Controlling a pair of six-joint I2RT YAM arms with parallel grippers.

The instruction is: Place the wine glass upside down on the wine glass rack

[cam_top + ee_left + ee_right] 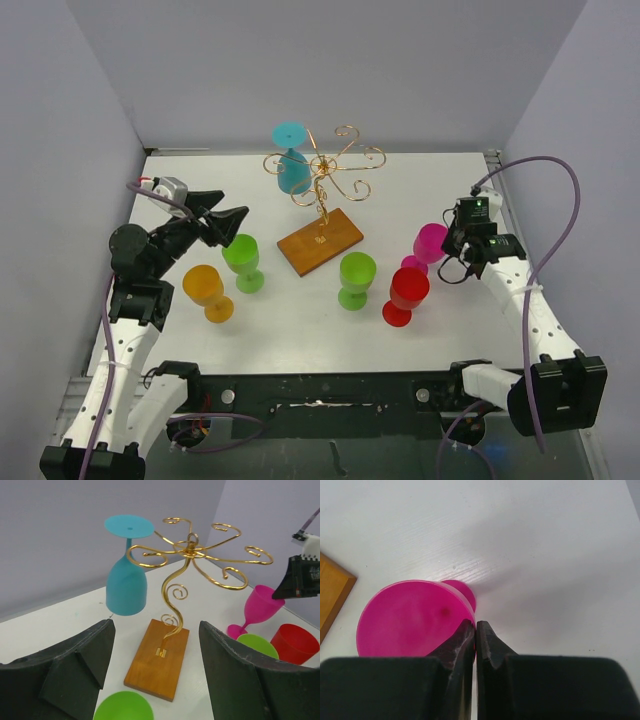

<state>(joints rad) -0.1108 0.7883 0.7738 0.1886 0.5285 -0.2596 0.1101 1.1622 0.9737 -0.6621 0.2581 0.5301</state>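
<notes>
Top view: the left gripper (228,210) hangs with its jaws wide apart over a green glass (241,255). The wine glass rack (322,170) stands mid-table with a teal glass (292,165) inverted on it. Left wrist: the spread fingers frame the rack. Right wrist: the right gripper (475,627) pinches the rim of the pink wine glass (410,620).

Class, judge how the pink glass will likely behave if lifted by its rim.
The pink glass looks like thin plastic: probably light, not fragile. Pinched at one rim spot by the right fingers, it may swing or slip.
</notes>
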